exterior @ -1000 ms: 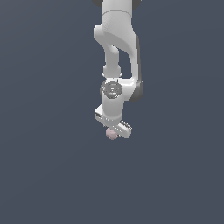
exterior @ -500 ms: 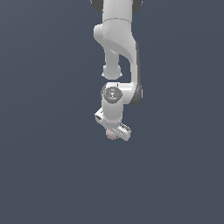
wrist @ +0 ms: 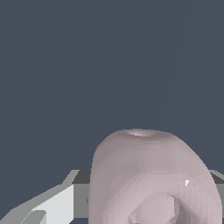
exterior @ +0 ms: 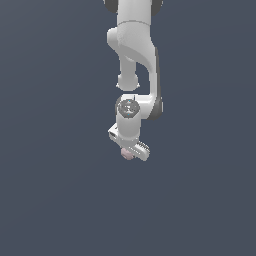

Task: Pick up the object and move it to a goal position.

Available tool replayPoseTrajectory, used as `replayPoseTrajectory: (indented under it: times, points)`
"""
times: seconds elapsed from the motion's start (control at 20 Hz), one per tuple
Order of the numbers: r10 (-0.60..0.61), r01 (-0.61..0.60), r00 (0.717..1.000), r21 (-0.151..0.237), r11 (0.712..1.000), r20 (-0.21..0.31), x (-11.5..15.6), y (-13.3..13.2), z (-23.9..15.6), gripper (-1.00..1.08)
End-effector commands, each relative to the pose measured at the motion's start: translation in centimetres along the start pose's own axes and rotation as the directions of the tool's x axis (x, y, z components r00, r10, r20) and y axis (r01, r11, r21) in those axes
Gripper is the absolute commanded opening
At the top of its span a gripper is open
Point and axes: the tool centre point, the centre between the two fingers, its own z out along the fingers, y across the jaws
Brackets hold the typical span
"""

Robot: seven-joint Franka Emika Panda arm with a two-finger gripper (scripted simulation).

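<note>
The white Panda arm (exterior: pixel 135 55) hangs down over a plain dark grey ground, no bench edge showing. Its gripper (exterior: pixel 129 150) is clenched on the object (exterior: pixel 127 154), a pale pink lumpy blob sitting directly under the palm between the fingers, looming large in the wrist view. No goal marker, writing or labels are visible.

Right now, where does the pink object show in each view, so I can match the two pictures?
Exterior view: the pink object peeks out as a small blob under the white gripper, near the picture's centre.
Wrist view: the object fills the foreground, dimpled hollow toward the camera.
Shared landmark: the gripper's white finger beside the object.
</note>
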Motion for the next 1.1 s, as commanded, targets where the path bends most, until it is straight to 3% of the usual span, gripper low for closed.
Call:
replayPoseTrajectory:
  times: [0.0, 0.5, 1.05]
  points:
    - [0.0, 0.0, 1.0, 0.0, 1.0, 0.0, -0.1, -0.1, -0.2, -1.0]
    - [0.0, 0.0, 1.0, 0.0, 1.0, 0.0, -1.6, -1.1, -4.5, -1.0]
    - [0.001, -0.001, 1.0, -0.001, 1.0, -0.001, -5.4, -3.8, -15.5, -1.0]
